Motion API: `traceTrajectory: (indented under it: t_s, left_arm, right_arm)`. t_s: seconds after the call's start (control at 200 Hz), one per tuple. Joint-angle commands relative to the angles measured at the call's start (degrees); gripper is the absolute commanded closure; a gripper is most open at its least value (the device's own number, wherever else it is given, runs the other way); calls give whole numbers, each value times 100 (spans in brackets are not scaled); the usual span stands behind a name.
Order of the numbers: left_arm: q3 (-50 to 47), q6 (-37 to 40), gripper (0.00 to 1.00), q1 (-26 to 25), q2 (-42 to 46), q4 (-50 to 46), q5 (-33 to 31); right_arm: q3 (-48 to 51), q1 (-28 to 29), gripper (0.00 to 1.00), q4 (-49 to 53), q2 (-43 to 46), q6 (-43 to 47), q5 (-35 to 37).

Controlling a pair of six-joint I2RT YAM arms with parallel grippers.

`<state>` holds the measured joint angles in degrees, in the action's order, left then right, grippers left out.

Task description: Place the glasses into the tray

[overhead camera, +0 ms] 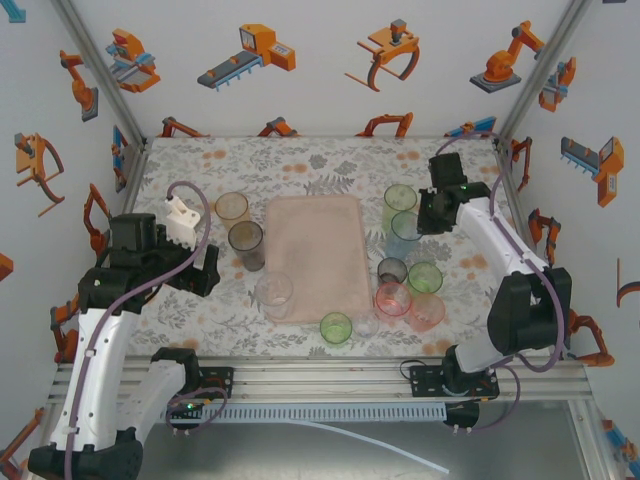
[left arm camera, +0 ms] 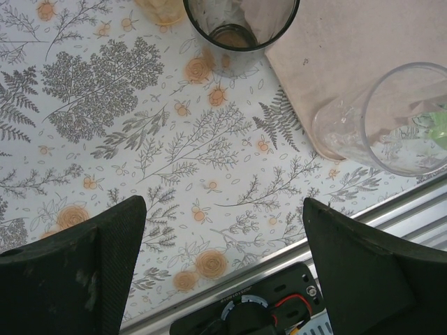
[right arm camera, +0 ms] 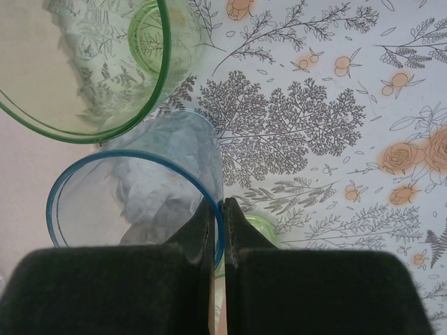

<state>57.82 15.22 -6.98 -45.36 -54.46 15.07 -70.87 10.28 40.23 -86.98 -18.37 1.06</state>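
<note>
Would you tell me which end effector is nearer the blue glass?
Right. The right end effector grips the blue glass by its rim; the left end effector hangs open across the tray.

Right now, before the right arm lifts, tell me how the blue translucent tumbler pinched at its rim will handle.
The blue translucent tumbler looks thin-walled and stiff, so probably light. The right gripper pinches one spot of its rim, so it may hang tilted. Its glossy wall looks slick and could slip.
</note>
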Motion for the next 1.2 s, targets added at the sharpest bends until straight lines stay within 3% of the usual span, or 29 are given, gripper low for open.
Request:
traceTrajectory:
  t_s: [0.0, 0.986, 1.192]
  left_arm:
    - [-35, -70, 15, 48, 39, 48, 145]
    - [-78, -37, 14, 48, 3, 100, 246]
    - [-54, -38, 14, 50, -24, 110, 234]
  right_arm:
    - [-286, -53, 98, 198, 64, 98, 26]
    - [-1249, -62, 99, 1611, 1023, 280, -36]
    - [-1662, -40, 100, 1967, 1189, 198, -315]
